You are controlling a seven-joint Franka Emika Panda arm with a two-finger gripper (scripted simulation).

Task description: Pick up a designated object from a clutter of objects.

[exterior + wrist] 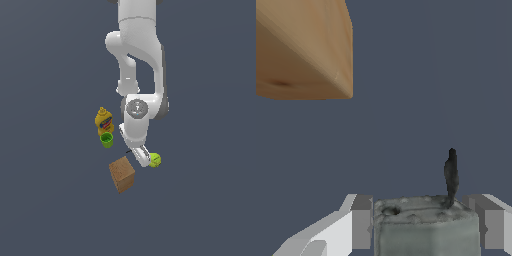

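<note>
Grey-white piece (426, 225) is seen clamped between the fingers of the claw (423, 222); wood block (303, 47) lies ahead, apart.

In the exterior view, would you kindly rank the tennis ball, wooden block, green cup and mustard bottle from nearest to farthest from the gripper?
Measured from the gripper:
1. Tennis ball, right beside it on the exterior view's right.
2. Wooden block, just below, toward the exterior view's left.
3. Green cup, up and to the left.
4. Mustard bottle, behind the cup, farthest.
</note>
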